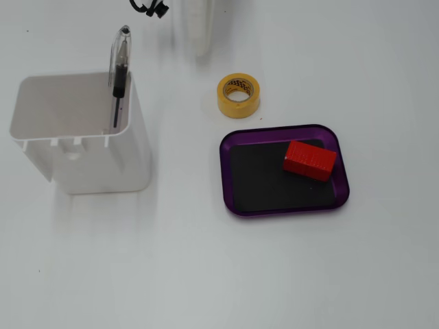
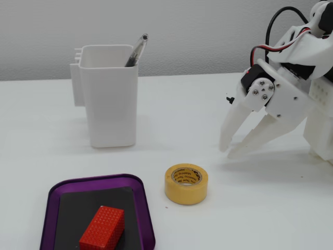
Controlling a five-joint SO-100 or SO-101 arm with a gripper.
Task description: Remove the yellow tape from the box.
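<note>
Arm: at right of the low fixed view, wrist pitched down | gripper [image 2: 228,150]: fingers slightly parted, empty, tips just above table | yellow tape [image 2: 187,183]: flat on table, outside box [image 2: 97,182], just beside its right rim, nearer than the gripper | red block [image 2: 102,227]: inside box.

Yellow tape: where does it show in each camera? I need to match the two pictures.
Fixed view from above: the yellow tape lies on the table just above the box's top edge, outside it.
Fixed view from the side: the yellow tape lies low at centre, right of the box, below-left of the gripper.
Shared landmark: the red block inside the box.
</note>
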